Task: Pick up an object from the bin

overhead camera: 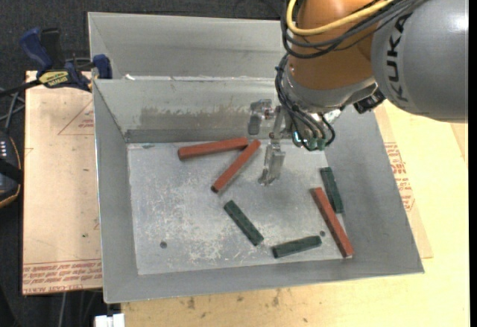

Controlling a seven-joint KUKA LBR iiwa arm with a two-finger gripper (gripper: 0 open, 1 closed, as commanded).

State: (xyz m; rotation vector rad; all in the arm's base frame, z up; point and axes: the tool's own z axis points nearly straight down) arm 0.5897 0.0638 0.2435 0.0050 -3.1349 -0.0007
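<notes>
Nearest me, close to the front wall of the grey metal bin (112,243), lies a dark green bar (297,246), almost level. Just left of it and a little further back, a second green bar (244,223) lies on a slant. On the right side a long red bar (332,221) runs from mid-floor down toward the front corner, its lower end near the first green bar's right tip. A third green bar (332,190) lies just beside its upper end, on the right.

Further back, two more red pieces meet near the middle of the floor. A level red bar (213,149) lies close to the back wall, and a slanted red bar (235,166) runs from its right end down to the left.

From the right, under its orange cover (332,35), the arm hangs its end effector (270,167) low over the floor, just right of the slanted red bar's upper end. Whether it touches that bar I cannot tell, nor whether it is open or closed.
</notes>
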